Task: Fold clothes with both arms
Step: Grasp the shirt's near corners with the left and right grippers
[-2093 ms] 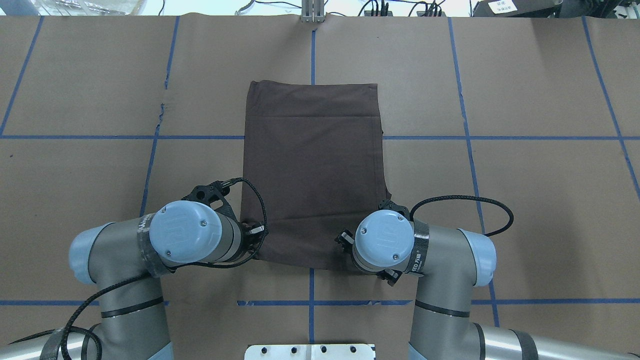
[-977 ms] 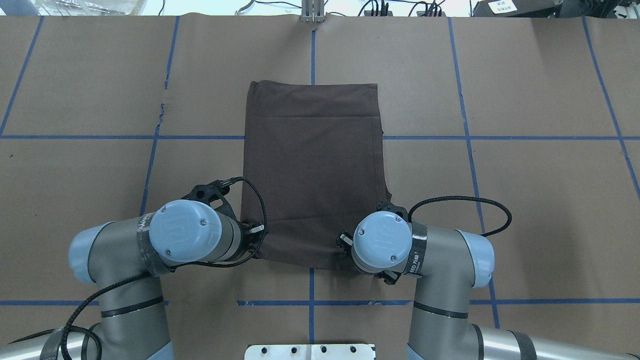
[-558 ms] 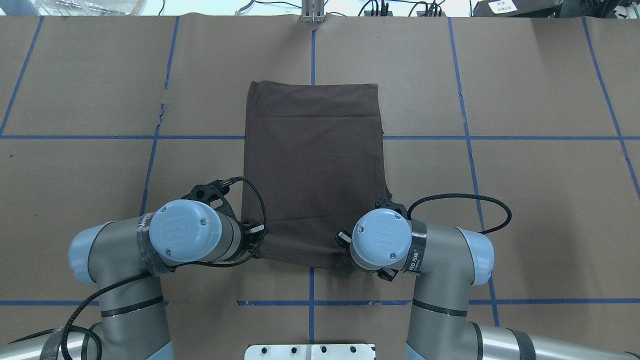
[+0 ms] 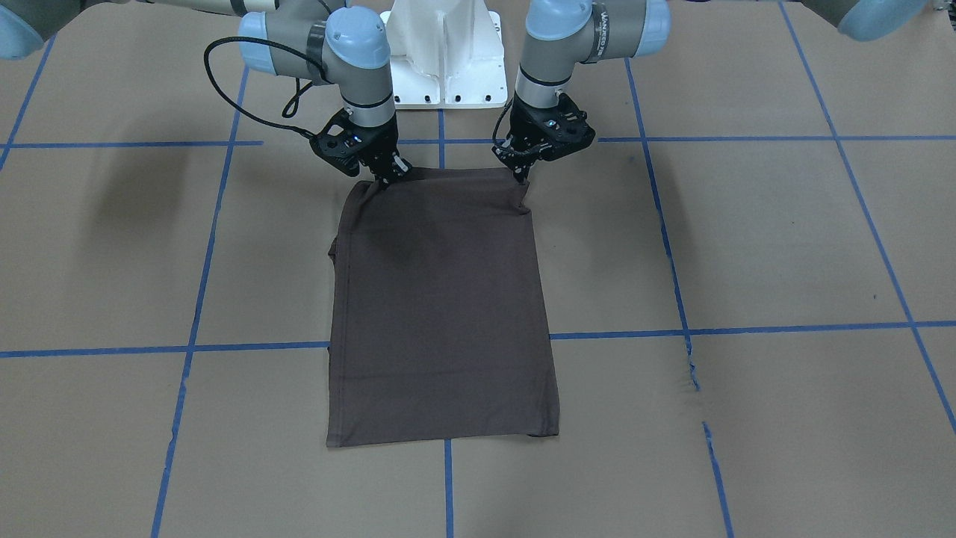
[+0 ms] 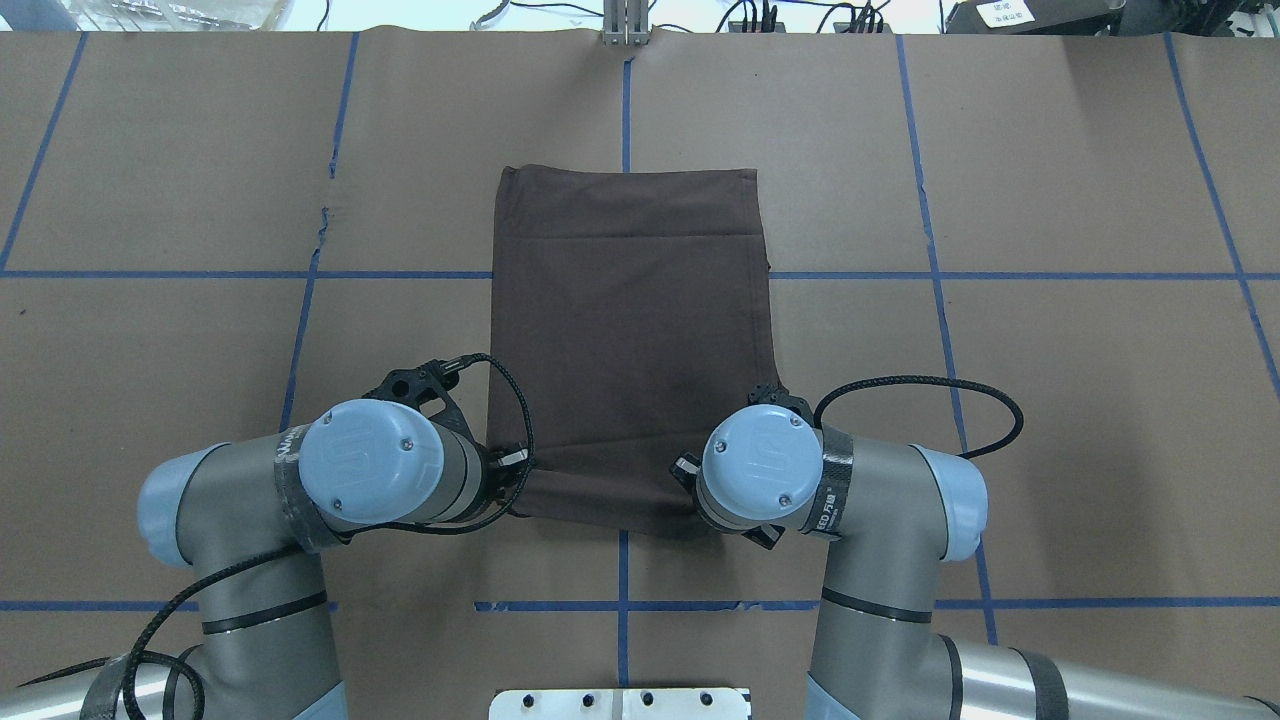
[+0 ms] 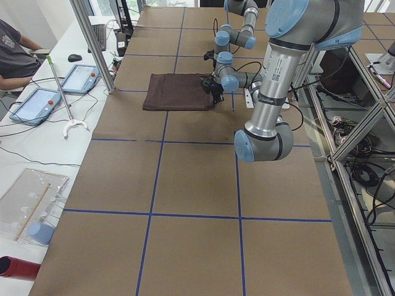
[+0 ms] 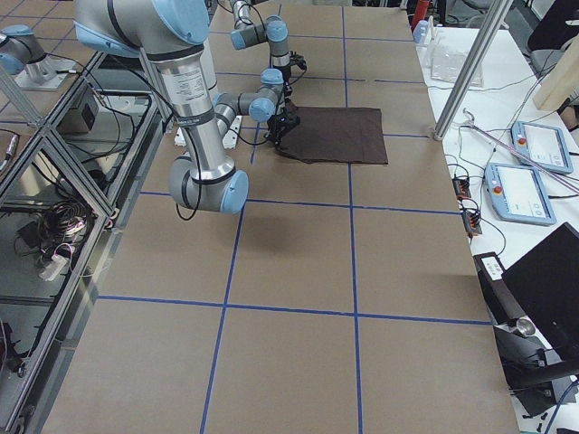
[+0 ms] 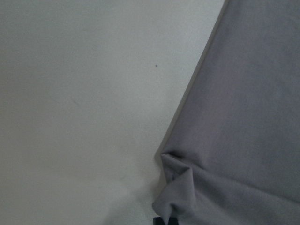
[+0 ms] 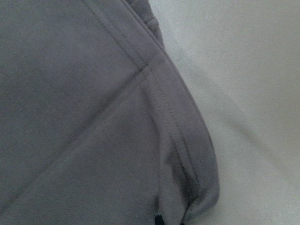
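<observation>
- Flat table [image 5: 1050, 400] covered in brown paper and marked with a grid of blue tape lines; it lies under both tools and carries the garment.
- Silver-grey tubular left arm [image 5: 240, 520] and right arm [image 5: 880, 500], each with light blue joint caps and black cables; both wrists point straight down at the cloth.
- Dark grey-brown soft fabric T-shirt [image 5: 630, 330], lying as a long flat rectangle. Its near edge spans the gap between the two tools, and the rest stretches away from them across the table.
- Black two-finger left gripper [image 4: 520, 175], closed on the garment's near corner on its own side. In the left wrist view the cloth puckers into the fingertips.
- Black two-finger right gripper [image 4: 386, 179], pinched likewise on the other near corner, where a stitched seam curls up into the jaws.
- Handling, as judged: the cloth is light, limp and not fragile. It will sag between the two holds and may slip from a shallow pinch.
- Hold, as judged: the two near corners already taken suit the fold. Both should rise evenly and carry over toward the far edge, keeping the near edge taut between them.
</observation>
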{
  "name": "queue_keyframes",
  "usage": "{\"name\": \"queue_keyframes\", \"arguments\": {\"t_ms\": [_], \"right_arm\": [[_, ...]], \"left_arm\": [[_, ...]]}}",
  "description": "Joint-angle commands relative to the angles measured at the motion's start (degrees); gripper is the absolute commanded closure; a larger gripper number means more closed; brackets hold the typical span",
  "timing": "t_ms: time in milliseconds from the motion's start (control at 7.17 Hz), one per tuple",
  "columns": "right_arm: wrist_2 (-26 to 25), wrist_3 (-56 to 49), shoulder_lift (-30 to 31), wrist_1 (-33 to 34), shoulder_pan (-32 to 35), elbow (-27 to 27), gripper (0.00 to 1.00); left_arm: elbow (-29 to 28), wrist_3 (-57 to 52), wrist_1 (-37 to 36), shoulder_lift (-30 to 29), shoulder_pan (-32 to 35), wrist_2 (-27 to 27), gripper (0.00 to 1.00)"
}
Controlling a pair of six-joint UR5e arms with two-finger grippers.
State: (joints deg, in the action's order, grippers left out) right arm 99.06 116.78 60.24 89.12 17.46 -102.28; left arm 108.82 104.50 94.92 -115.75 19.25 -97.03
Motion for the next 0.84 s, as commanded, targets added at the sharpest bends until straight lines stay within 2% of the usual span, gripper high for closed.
{"name": "queue_keyframes", "arguments": {"t_ms": [0,419,698], "right_arm": [[0.0,0.1,-0.3,-0.2,0.1,-1.3,1.0],[1.4,-0.1,0.9,-0.3,-0.1,-7.3,1.0],[1.4,-0.1,3.3,-0.3,-2.3,-13.1,1.0]], "left_arm": [[0.2,0.0,-0.2,0.1,0.0,0.0,1.0],[8.3,0.1,-8.0,0.9,-2.3,0.0,1.0],[13.6,0.1,-13.2,1.1,-7.5,0.0,1.0]]}}
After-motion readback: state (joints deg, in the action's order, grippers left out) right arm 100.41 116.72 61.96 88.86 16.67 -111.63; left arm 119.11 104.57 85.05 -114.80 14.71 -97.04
